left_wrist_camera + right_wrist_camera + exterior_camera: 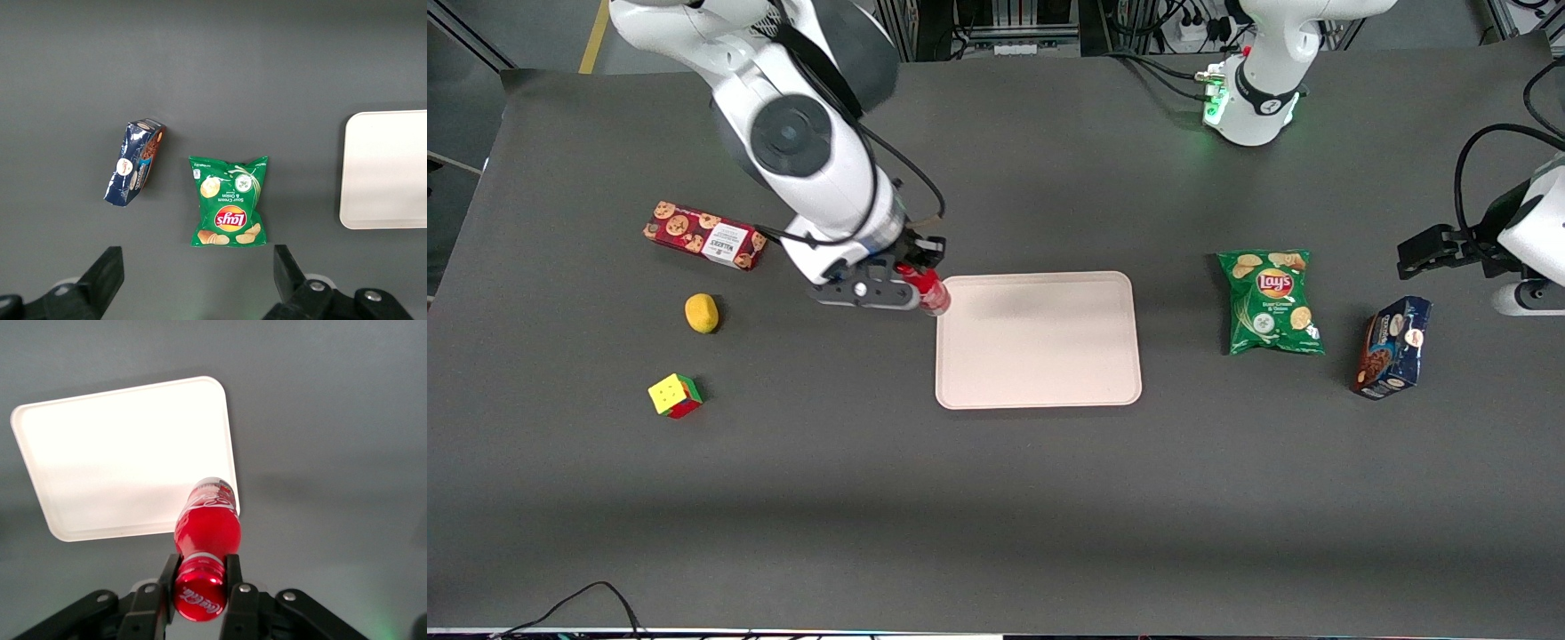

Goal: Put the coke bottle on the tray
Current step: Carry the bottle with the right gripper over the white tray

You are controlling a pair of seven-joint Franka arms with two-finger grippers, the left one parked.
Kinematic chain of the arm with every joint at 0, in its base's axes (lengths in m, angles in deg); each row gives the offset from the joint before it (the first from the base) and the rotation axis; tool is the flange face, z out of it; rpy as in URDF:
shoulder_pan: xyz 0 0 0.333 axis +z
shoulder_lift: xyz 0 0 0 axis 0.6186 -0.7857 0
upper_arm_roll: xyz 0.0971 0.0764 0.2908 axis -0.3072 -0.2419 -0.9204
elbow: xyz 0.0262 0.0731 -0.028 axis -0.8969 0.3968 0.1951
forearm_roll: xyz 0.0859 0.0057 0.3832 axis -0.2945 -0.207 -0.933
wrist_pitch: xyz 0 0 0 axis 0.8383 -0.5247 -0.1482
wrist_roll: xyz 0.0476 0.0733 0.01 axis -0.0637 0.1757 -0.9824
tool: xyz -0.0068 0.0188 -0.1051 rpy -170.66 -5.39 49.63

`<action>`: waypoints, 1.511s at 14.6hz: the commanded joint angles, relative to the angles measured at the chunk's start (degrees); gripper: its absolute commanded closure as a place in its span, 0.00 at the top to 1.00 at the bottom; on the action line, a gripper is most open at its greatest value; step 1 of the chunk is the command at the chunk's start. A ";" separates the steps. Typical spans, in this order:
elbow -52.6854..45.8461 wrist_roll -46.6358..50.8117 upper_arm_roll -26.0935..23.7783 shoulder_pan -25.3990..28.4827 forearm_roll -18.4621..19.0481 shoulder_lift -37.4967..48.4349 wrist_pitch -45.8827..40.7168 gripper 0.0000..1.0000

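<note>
Clamping the coke bottle (207,528) by its neck, the gripper (198,577) is held above the tray (1039,356) rim. The tray surface is bare.

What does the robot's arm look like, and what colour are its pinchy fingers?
The working arm is chunky, rounded and glossy white, with a dark grey round cap on one joint and black cables running down it. Its gripper, at the tray's edge, is black, with small silver screws showing on the black fingers.

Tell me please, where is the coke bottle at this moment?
The coke bottle is held by its neck in the gripper, lifted above the tray rim at the tray's corner toward the working arm's end, not yet set down.
</note>
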 commanded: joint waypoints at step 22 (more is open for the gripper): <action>-0.75 14.09 -2.44 2.88 12.04 -15.45 14.83 0.31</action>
